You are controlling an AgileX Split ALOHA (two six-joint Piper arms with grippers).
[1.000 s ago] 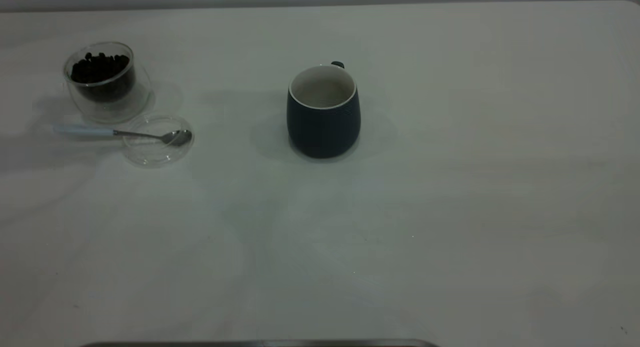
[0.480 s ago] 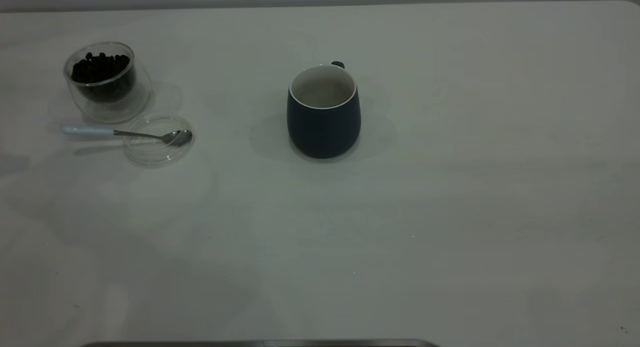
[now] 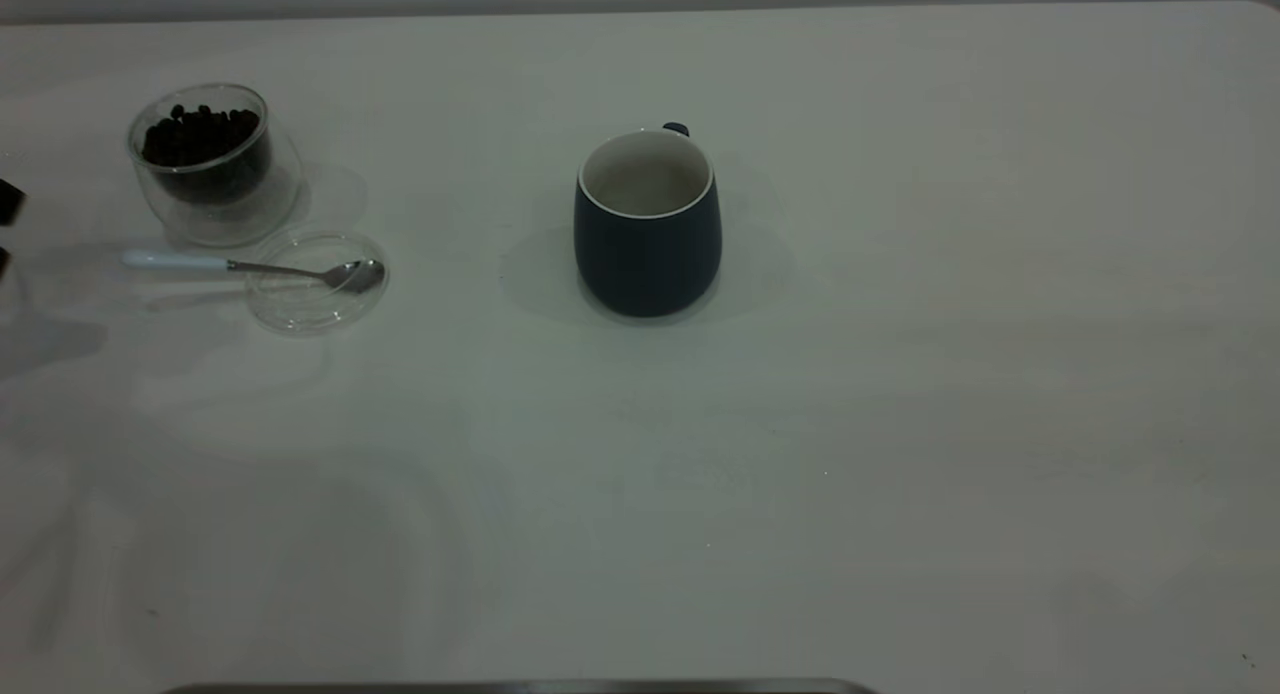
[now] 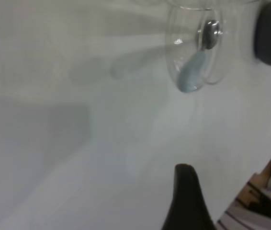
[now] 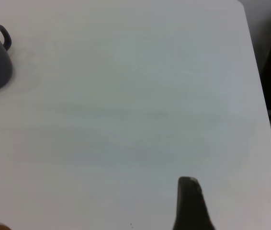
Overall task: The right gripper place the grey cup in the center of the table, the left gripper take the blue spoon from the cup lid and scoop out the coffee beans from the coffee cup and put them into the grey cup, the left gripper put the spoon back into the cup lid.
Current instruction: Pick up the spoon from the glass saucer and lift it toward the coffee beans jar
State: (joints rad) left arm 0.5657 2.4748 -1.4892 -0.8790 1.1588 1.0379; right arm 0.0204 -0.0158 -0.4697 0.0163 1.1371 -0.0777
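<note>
Left hand (image 3: 6, 229): two dark tips have just appeared at the counter's far left edge in the exterior view, where half a second ago there was nothing — with a gap between them, so the hand reads as open and empty, level with the spoon's handle end and a little apart from it.
Small clear double-walled glass coffee cup (image 3: 215, 164): upright at the left rear, holding a heap of dark roasted coffee beans (image 3: 200, 134); apparently untouched.
Small blue spoon with pale handle and shiny metal bowl (image 3: 250, 266): unmoved, its bowl resting in the flat clear round cup lid (image 3: 316, 309), handle sticking out over the counter toward the left hand. The lid sits just in front of the glass cup.
Rounded dark blue-grey cup with white inside (image 3: 647, 224): upright near the middle of the off-white counter (image 3: 900, 424), inside looks empty — placing seems done.
Right hand (image 5: 189, 203): off to the right, out of the exterior view; only one dark tip shows in its wrist view, so I cannot tell whether it is open.
Meaning: the left arm's arrival suggests the spoon pickup is starting.
</note>
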